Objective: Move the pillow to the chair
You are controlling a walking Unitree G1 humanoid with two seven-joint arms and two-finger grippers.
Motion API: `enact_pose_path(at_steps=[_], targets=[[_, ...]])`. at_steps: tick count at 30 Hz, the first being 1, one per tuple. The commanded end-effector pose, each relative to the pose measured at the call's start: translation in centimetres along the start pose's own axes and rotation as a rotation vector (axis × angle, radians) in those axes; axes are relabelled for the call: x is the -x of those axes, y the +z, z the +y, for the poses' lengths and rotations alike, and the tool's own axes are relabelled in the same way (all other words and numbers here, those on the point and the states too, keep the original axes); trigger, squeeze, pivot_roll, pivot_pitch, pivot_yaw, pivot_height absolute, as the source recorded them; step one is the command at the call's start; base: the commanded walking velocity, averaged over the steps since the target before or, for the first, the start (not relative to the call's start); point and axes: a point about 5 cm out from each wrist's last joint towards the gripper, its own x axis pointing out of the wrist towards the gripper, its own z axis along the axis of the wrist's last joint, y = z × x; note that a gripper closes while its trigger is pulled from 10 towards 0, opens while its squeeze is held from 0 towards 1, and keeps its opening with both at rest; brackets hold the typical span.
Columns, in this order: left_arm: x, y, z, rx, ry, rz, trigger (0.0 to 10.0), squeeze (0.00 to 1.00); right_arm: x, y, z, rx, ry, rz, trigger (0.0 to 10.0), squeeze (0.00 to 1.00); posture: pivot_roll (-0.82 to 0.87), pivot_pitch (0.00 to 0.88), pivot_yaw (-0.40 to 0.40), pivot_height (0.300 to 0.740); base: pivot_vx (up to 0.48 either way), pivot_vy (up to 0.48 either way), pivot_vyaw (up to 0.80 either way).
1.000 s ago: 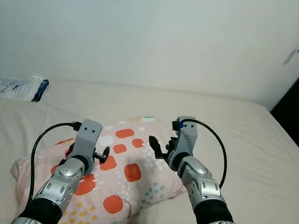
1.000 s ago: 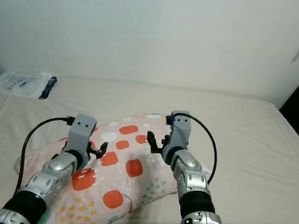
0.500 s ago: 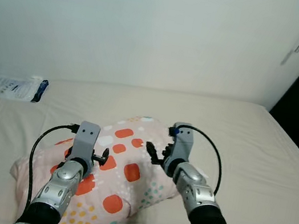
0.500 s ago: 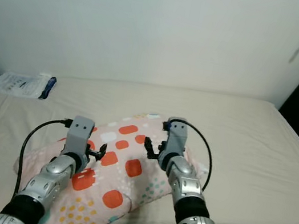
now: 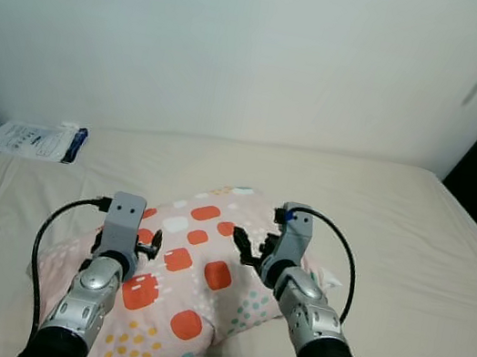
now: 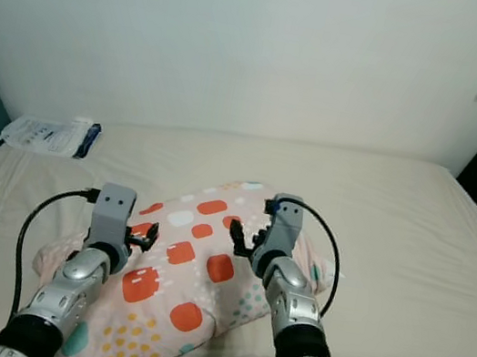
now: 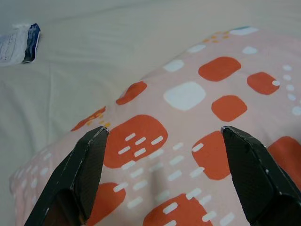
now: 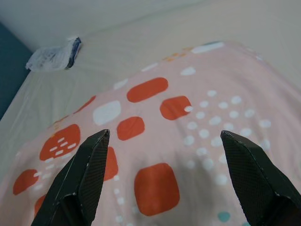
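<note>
Both arms have shifted a little leftward over the pillow [image 5: 187,285] since the earlier frames, the camera view shifting with them. Left tool [image 7: 164,181] hovers over the pillow's left half with its jaws spread wide; nothing is held. Right tool [image 8: 162,181] hovers over the pillow's right half, jaws equally wide and empty. The pillow lies on the bed [image 5: 415,228], near its front edge, under both tools. Farther back, a packet [image 5: 37,140] rests at the bed's far left by the wall [image 5: 244,41]. Risk: soft fabric may bunch or slip if only one tool closes, so the pillow could sag and drop. No chair can be seen from this position.
</note>
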Motion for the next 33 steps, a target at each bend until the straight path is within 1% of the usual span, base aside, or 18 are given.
enact_pose_path(at_steps=[1, 5, 7, 8, 11, 15, 16, 18, 19, 21, 22, 24, 27, 28, 29, 30, 32, 33], targets=[[0.4, -1.1, -0.1, 0.013, -0.006, 0.052, 10.0, 0.00, 0.0, -0.2, -0.2, -0.030, -0.017, -0.001, 10.0, 0.00, 0.12, 0.000, 0.004, 0.740, 0.000, 0.000, 0.00], [0.4, -1.6, -0.4, 0.023, -0.048, 0.082, 10.0, 0.00, 0.0, -0.3, -0.1, -0.033, -0.012, 0.006, 10.0, 0.00, 0.09, 0.000, 0.023, 0.740, 0.000, 0.000, 0.00], [0.0, -1.5, -0.7, -0.022, -0.077, 0.093, 10.0, 0.00, -0.2, -0.1, 0.0, -0.025, 0.003, 0.011, 10.0, 0.00, 0.08, 0.000, 0.033, 0.740, 0.000, 0.000, 0.00], [-0.4, -1.3, -0.5, -0.024, -0.068, 0.094, 10.0, 0.00, -0.2, 0.1, 0.0, -0.028, 0.009, 0.010, 10.0, 0.00, 0.08, 0.000, 0.035, 0.740, 0.000, 0.000, 0.00], [-0.9, -0.7, -0.1, 0.049, -0.023, 0.090, 10.0, 0.00, -0.4, 0.1, -0.4, -0.011, -0.026, 0.023, 10.0, 0.00, 0.08, 0.000, 0.037, 0.740, 0.000, 0.000, 0.00], [-0.7, -1.2, -0.2, 0.061, -0.012, 0.109, 10.0, 0.00, -0.3, -0.2, -0.5, -0.015, -0.036, 0.029, 10.0, 0.00, 0.08, 0.000, 0.040, 0.740, 0.000, 0.000, 0.00], [-0.6, -1.6, -0.3, 0.090, -0.004, 0.129, 10.0, 0.00, -0.2, -0.4, -0.5, -0.028, -0.043, 0.028, 10.0, 0.00, 0.07, 0.000, 0.038, 0.740, 0.000, 0.000, 0.00], [-0.5, -2.0, -1.1, 0.064, -0.043, 0.157, 10.0, 0.00, -0.3, -0.6, -0.5, -0.014, -0.056, 0.032, 10.0, 0.00, 0.07, 0.000, 0.031, 0.740, 0.000, 0.000, 0.00], [-0.5, -2.0, -1.1, 0.064, -0.043, 0.157, 10.0, 0.00, -0.3, -0.6, -0.5, -0.014, -0.056, 0.032, 10.0, 0.00, 0.07, 0.000, 0.031, 0.740, 0.000, 0.000, 0.00], [-0.5, -2.1, -2.0, 0.033, -0.097, 0.164, 10.0, 0.00, -0.3, -0.9, -0.4, 0.016, -0.062, 0.046, 10.0, 0.00, 0.09, 0.000, 0.030, 0.740, 0.000, 0.000, 0.00], [-0.5, -2.1, -2.0, 0.033, -0.097, 0.164, 10.0, 0.00, -0.3, -0.9, -0.4, 0.016, -0.062, 0.046, 10.0, 0.00, 0.09, 0.000, 0.030, 0.740, 0.000, 0.000, 0.00], [-0.4, -2.2, -2.1, 0.021, -0.089, 0.156, 10.0, 0.00, -0.3, -0.9, -0.6, 0.058, -0.081, 0.039, 10.0, 0.00, 0.08, 0.000, 0.020, 0.740, 0.000, 0.000, 0.00], [-0.3, -2.8, -1.6, -0.024, -0.049, 0.157, 10.0, 0.00, -0.2, -0.6, -0.8, 0.120, -0.099, 0.011, 10.0, 0.00, 0.08, 0.000, 0.012, 0.740, 0.000, 0.000, 0.00], [-0.3, -2.8, -1.6, -0.024, -0.049, 0.157, 10.0, 0.00, -0.2, -0.6, -0.8, 0.120, -0.099, 0.011, 10.0, 0.00, 0.08, 0.000, 0.012, 0.740, 0.000, 0.000, 0.00], [-0.1, -3.1, -1.1, -0.045, -0.021, 0.157, 10.0, 0.00, -0.2, -0.4, -0.8, 0.157, -0.107, 0.000, 10.0, 0.00, 0.08, 0.000, 0.006, 0.740, 0.000, 0.000, 0.00], [0.0, -3.2, -0.4, -0.047, 0.025, 0.154, 10.0, 0.00, -0.1, -0.4, -1.1, 0.222, -0.131, 0.005, 10.0, 0.00, 0.09, 0.000, -0.009, 0.740, 0.000, 0.000, 0.00], [0.0, -3.2, -0.4, -0.047, 0.025, 0.154, 10.0, 0.00, -0.1, -0.4, -1.1, 0.222, -0.131, 0.005, 10.0, 0.00, 0.09, 0.000, -0.009, 0.740, 0.000, 0.000, 0.00], [0.0, -3.3, 0.1, -0.043, 0.056, 0.151, 10.0, 0.00, 0.0, -0.4, -1.5, 0.287, -0.157, 0.012, 10.0, 0.00, 0.09, 0.000, -0.009, 0.740, 0.000, 0.000, 0.00]])
